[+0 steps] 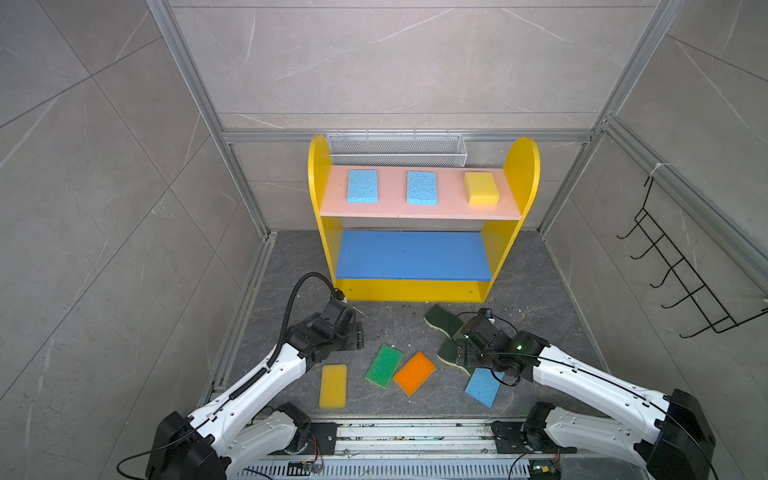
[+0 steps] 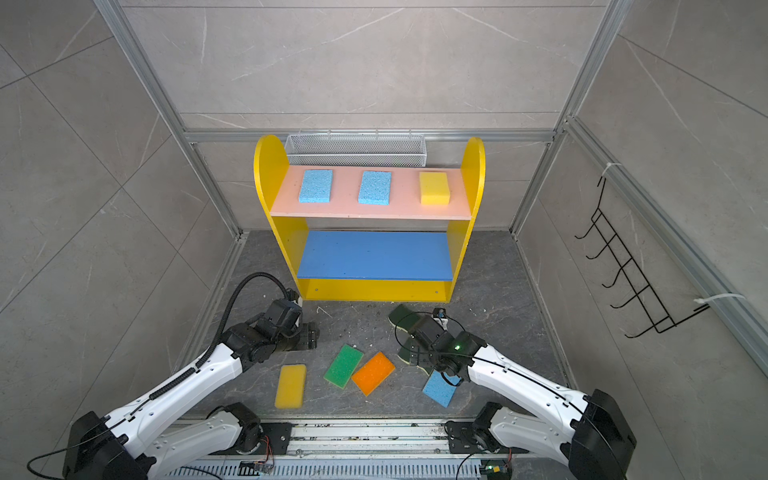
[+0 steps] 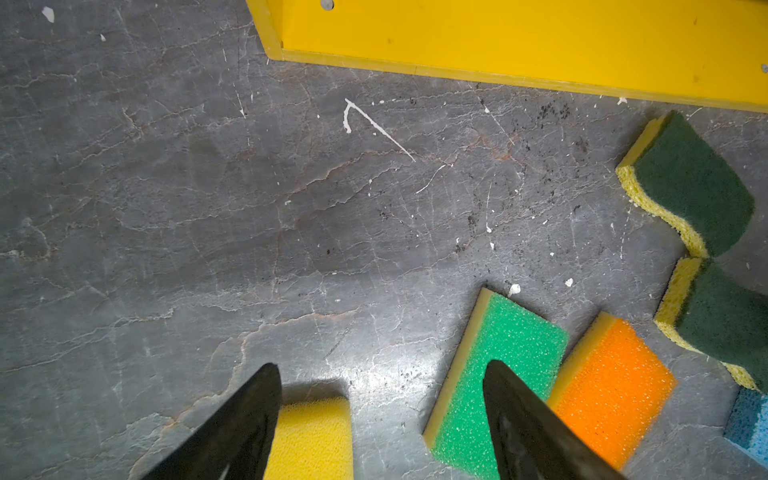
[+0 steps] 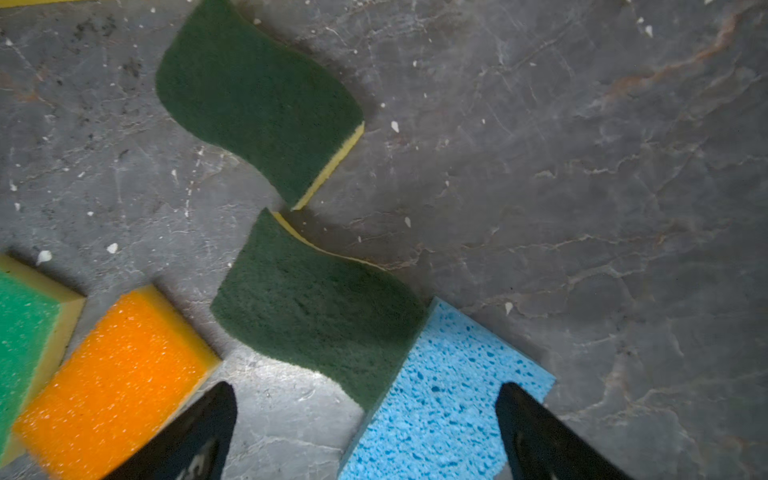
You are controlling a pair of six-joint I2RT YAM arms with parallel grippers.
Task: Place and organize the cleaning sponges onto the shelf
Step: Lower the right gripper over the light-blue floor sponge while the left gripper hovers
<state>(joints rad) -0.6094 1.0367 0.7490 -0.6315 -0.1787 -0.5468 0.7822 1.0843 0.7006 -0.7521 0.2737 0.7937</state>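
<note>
The shelf [image 1: 521, 174] stands at the back; its pink board holds two light blue sponges [image 1: 362, 185] [image 1: 422, 188] and a yellow one [image 1: 481, 188]. On the floor lie a yellow sponge [image 1: 333, 386], a green one [image 1: 384, 365], an orange one [image 1: 414, 372], a light blue one [image 1: 484, 387] and two dark-green wavy ones [image 1: 441, 318] [image 4: 320, 307]. My left gripper [image 3: 382, 365] hangs open above the floor between the yellow sponge [image 3: 311, 440] and the green sponge [image 3: 494, 374]. My right gripper [image 4: 368, 385] is open over the light blue sponge [image 4: 444, 395], holding nothing.
A white wire mesh basket [image 1: 397, 149] hangs behind the shelf. A black wire hook rack [image 1: 681, 270] is on the right wall. The blue middle board [image 1: 411, 255] is bare. Aluminium frame posts border the dark stone floor [image 1: 299, 257].
</note>
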